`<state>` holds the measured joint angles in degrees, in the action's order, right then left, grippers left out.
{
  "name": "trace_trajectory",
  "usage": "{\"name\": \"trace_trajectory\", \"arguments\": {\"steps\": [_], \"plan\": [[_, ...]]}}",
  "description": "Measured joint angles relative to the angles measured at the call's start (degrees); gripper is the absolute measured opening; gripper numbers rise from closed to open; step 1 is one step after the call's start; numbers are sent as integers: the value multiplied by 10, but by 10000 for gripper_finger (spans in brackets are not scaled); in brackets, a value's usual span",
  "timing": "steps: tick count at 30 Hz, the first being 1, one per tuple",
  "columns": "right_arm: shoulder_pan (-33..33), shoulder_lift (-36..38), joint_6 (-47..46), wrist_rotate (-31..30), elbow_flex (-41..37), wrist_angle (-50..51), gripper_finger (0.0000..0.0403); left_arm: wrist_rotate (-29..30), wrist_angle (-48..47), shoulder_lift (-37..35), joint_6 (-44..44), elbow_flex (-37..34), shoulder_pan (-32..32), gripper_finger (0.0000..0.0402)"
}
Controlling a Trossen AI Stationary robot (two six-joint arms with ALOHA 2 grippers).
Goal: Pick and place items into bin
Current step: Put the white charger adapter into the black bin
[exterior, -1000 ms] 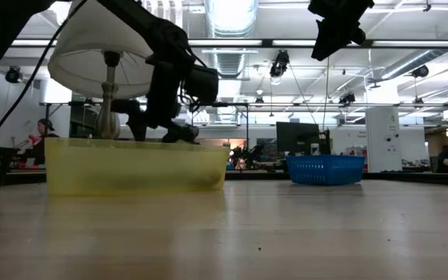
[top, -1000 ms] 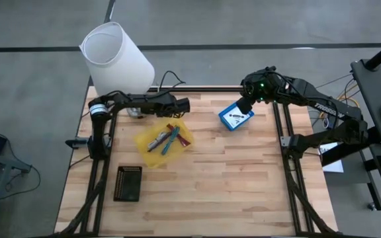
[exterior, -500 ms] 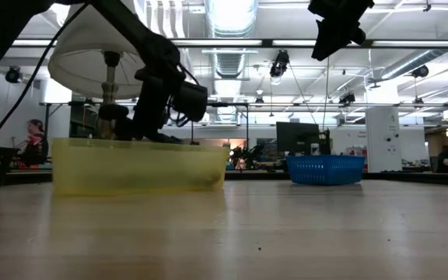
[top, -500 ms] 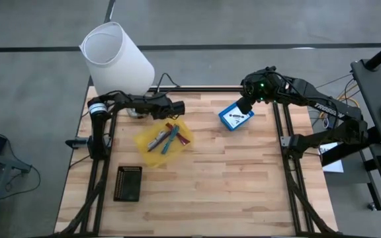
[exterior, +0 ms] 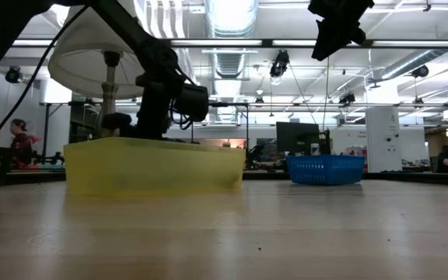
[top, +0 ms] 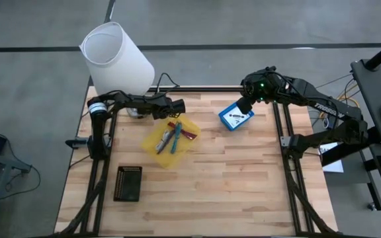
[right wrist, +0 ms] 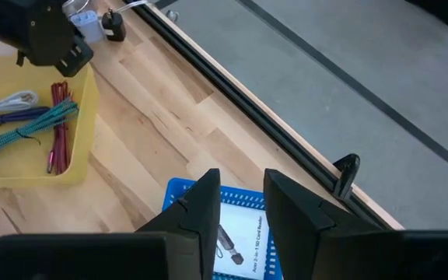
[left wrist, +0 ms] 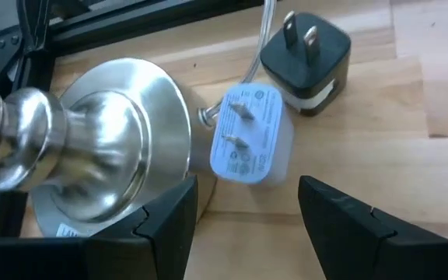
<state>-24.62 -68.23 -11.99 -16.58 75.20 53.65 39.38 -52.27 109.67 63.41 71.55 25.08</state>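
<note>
We see cords (right wrist: 31, 123) in tray (top: 152, 147): light, limp, likely to snag. We judge bunched middle the best hold. Left claw (left wrist: 247, 190) apart, empty, just beyond tray by lamp base (left wrist: 107, 140). Right claw (right wrist: 242, 183) slightly apart, empty, over bin (top: 222, 114) right of tray.

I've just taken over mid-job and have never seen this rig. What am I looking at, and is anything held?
Two robot arms work at a wooden table. One camera looks straight down, one sits at table height, and one rides on each wrist. On the table are a yellow tray of coloured cords, a blue basket with a white card, a black basket and a white lamp. The left gripper is open and empty by the lamp's base, facing two plugs. The right gripper hovers open over the blue basket, empty.
</note>
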Motion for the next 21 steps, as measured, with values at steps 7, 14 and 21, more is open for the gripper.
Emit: {"name": "trace_trajectory", "arguments": {"steps": [7,14,21], "plan": [[0,0,0,0,0,0,89,0,16,0,-24,-1,17,207],[0,0,0,0,0,1,87,-2,27,0,-44,-2,28,207],[0,0,0,0,0,1,82,-2,59,0,-47,-11,31,207]]}}
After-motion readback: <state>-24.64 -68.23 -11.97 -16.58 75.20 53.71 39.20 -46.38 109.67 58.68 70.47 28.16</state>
